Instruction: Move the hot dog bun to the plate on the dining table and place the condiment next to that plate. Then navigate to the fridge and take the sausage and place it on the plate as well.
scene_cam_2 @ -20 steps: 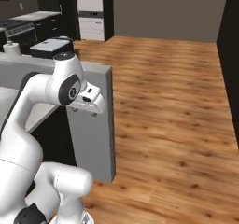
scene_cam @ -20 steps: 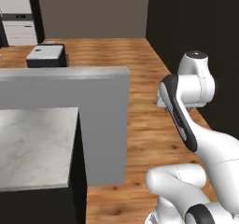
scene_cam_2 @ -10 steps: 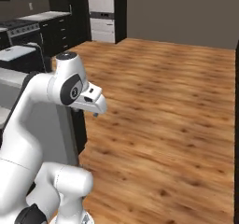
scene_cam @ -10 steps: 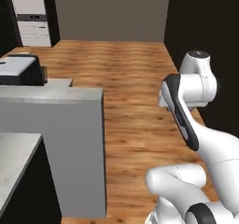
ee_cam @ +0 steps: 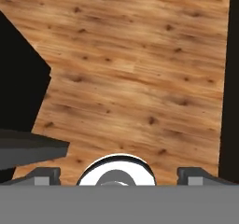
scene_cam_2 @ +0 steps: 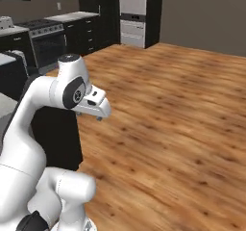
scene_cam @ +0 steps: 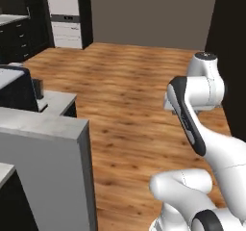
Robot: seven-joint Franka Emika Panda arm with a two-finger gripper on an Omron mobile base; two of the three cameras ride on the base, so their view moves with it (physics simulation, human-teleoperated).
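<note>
Wooden floor (ee_cam: 135, 69) under open, empty jaws.

You've got a warm orange-brown wood floor (scene_cam: 129, 90) with dark knots and plank grain. The counter (scene_cam: 48, 129) is plain grey on top with black underneath. The arm (scene_cam_2: 53, 90) is white with dark joints. Back wall (scene_cam: 149, 13) is flat taupe, with black cabinets (scene_cam_2: 91, 28) and a white-grey tall unit (scene_cam_2: 132, 13).

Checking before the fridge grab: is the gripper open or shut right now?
Open. In the hand view the gripper has its two dark fingertips far apart at the bottom corners, a round white-and-grey thing and wooden floor in view between them.
</note>
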